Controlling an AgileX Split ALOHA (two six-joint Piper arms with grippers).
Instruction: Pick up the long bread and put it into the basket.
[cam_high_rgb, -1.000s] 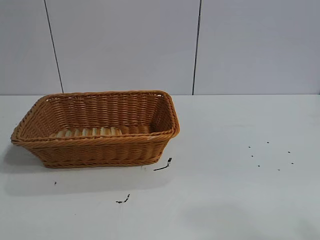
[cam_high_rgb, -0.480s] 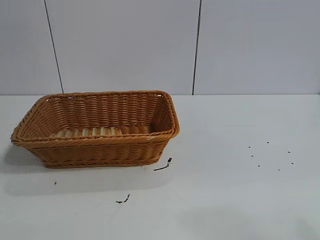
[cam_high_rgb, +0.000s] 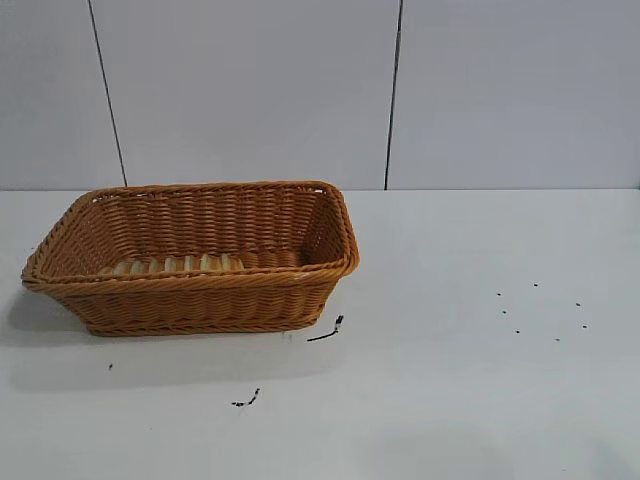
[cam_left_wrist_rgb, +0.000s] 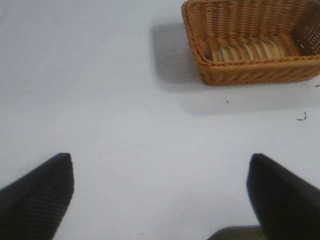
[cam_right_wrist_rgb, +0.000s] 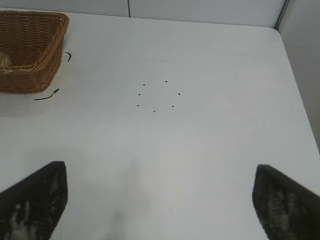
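The long bread (cam_high_rgb: 175, 265) lies inside the basket (cam_high_rgb: 200, 285), along its near wall; only its ridged tan and pale top shows over the rim. It also shows in the left wrist view (cam_left_wrist_rgb: 247, 51), inside the basket (cam_left_wrist_rgb: 240, 72). The basket's corner shows in the right wrist view (cam_right_wrist_rgb: 35, 75). My left gripper (cam_left_wrist_rgb: 160, 192) is open and empty, above bare table well away from the basket. My right gripper (cam_right_wrist_rgb: 157, 200) is open and empty, above bare table far from the basket. Neither gripper shows in the exterior view.
The white table (cam_high_rgb: 450, 380) has small black specks (cam_high_rgb: 540, 310) at the right and two dark scraps (cam_high_rgb: 328, 330) near the basket's front corner. A grey panelled wall stands behind. The table's far edge and corner show in the right wrist view (cam_right_wrist_rgb: 280, 35).
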